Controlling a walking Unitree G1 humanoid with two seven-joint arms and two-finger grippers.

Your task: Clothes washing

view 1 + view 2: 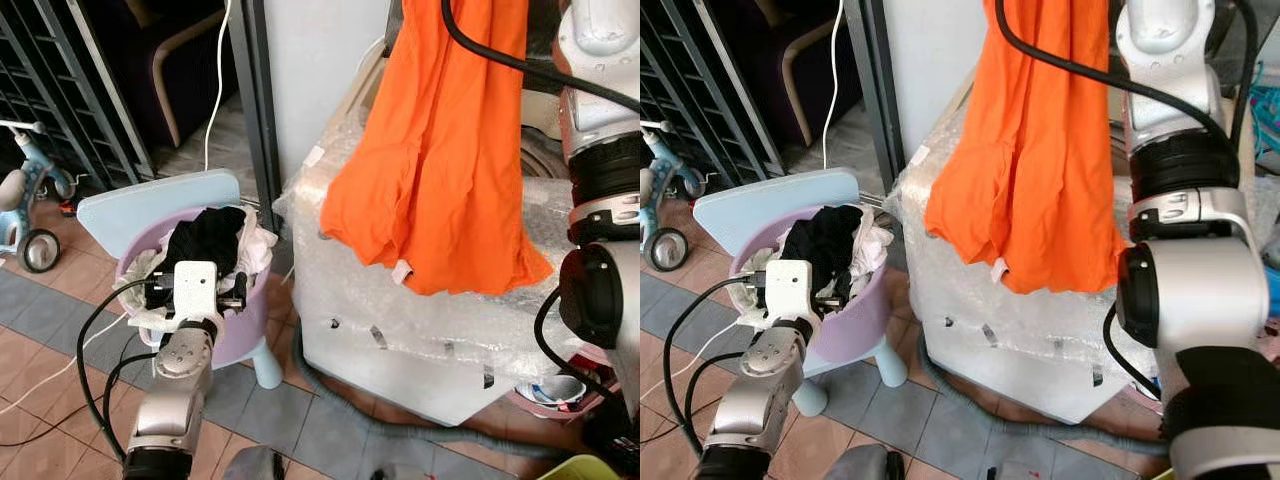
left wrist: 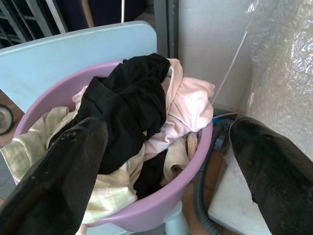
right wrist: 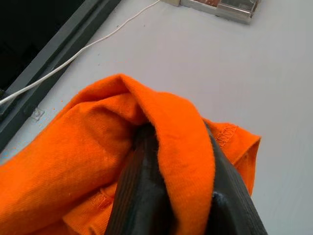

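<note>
- the top of the orange shirt [image 1: 440,170] is cut off at the upper right of the frame; it hangs down in soft folds over a bubble-wrapped washing machine [image 1: 400,310].
- the right gripper [image 3: 178,196] is pinched tight on that cloth.
- the left gripper [image 2: 166,161] is spread wide, holding nothing, over the purple basin [image 1: 240,325] of clothes at lower left.

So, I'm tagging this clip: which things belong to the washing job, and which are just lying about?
Job:
orange garment, pinched in the right tool
purple basin of clothes
bubble-wrapped washing machine
left tool, open over the basin

Lying about:
tricycle
blue chair
grey hose
</note>
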